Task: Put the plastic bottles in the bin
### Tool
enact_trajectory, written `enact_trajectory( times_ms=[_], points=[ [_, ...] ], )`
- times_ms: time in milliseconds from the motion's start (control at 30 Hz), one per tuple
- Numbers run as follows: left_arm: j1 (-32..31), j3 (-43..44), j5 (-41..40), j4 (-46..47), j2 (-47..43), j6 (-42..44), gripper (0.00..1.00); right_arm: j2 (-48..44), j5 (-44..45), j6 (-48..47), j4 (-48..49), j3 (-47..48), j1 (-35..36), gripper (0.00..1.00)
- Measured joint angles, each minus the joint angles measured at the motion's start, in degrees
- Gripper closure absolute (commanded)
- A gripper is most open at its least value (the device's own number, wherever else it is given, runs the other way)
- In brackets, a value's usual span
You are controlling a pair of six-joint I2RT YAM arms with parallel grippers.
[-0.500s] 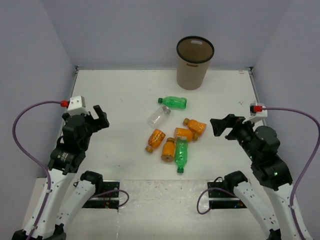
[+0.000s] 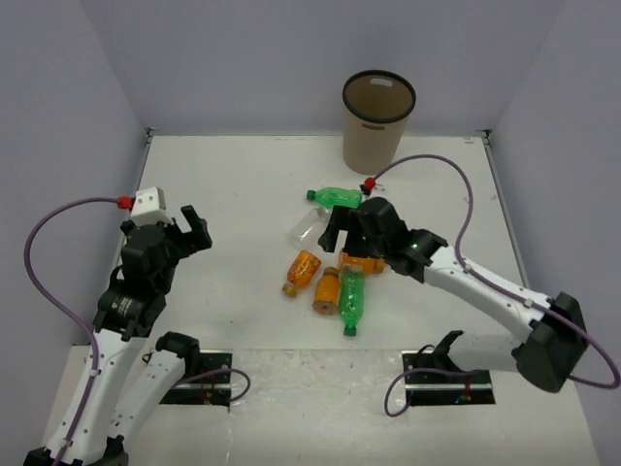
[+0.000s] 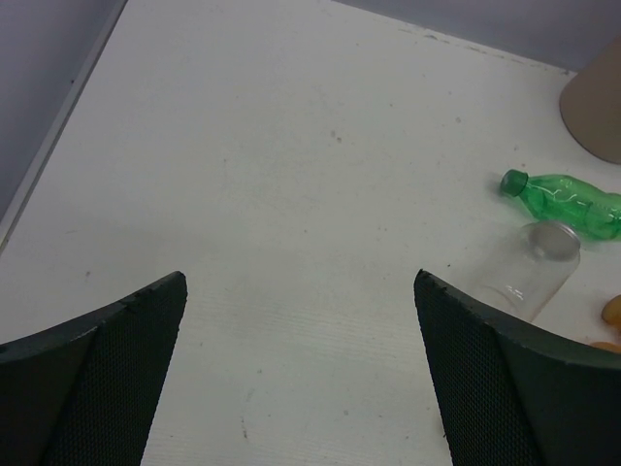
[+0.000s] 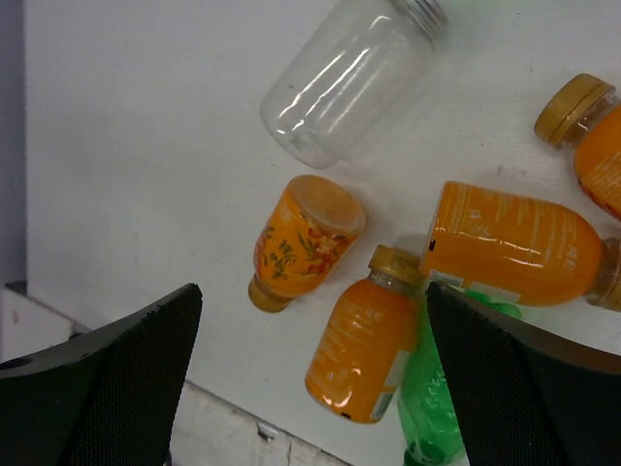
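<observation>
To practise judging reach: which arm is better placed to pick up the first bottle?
Right. The right gripper hovers open directly above the plastic bottles; the left gripper, also open, faces mostly bare table, with the bottles off to its side.

My arms are white shells jointed with black housings, standing on black base plates (image 2: 199,383) at the bottom of the frame. A purple cable (image 2: 44,233) loops to a red plug at each wrist. My left pincer (image 2: 197,231) and right pincer (image 2: 337,231) have dark fingers (image 3: 97,388) faced with fine mesh.
</observation>
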Motion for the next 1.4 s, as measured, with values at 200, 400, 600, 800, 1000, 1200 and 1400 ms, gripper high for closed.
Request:
enact_trajectory(
  times_ms=[200,400,600,800,1000,1200,1400],
  points=[
    [0.00,-0.15,0.37,0.04,-0.57,0.02,0.00,20.46,12.02,9.01,-6.21,15.93,5.38,0.01],
    [0.00,-0.22,0.81,0.04,-0.57,0.02,0.00,37.62,19.10,17.22,-13.62,33.64,6.05,0.01],
    [0.00,-0.22,1.49,0.04,-0.63,0.02,0.00,48.59,20.70,21.31,-18.67,41.77,6.56,0.01],
    [0.00,-0.22,1.97,0.04,-0.79,0.02,0.00,55.36,21.33,21.88,-19.50,45.81,6.64,0.02],
    [0.00,-0.22,2.47,0.04,-0.79,0.02,0.00,60.02,21.33,21.84,-19.87,48.65,6.64,0.15],
    [0.00,-0.22,2.97,0.09,-0.79,0.02,0.00,61.59,21.33,21.29,-19.04,48.63,6.64,0.56],
    [0.00,-0.22,3.32,0.26,-0.76,0.04,0.00,58.62,21.18,17.22,-16.22,44.85,7.13,0.71]
  ],
)
